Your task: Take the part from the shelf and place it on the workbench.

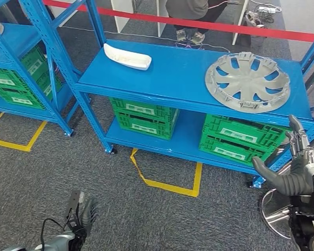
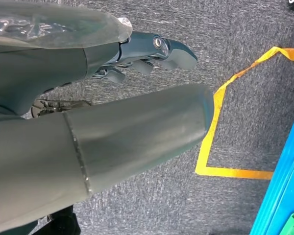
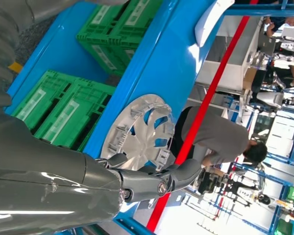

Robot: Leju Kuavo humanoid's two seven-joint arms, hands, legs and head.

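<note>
Two parts lay on the blue shelf's [image 1: 179, 73] top deck: a silver wheel cover [image 1: 247, 81] and a white tray-like piece [image 1: 127, 56]. Right hand [image 1: 293, 167] hovered nearby, fingers spread, empty; left hand [image 1: 82, 217] hung low, fingers loosely apart, empty.

Bright, even indoor light with soft shadows — sharp throughout, though glare streaks the left hand [image 2: 101, 122] close up.

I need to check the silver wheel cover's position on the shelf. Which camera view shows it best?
The head view: the whole silver wheel cover lies flat on the blue shelf's top level, unobstructed. The right wrist view shows it partly hidden behind the right robot hand.
</note>
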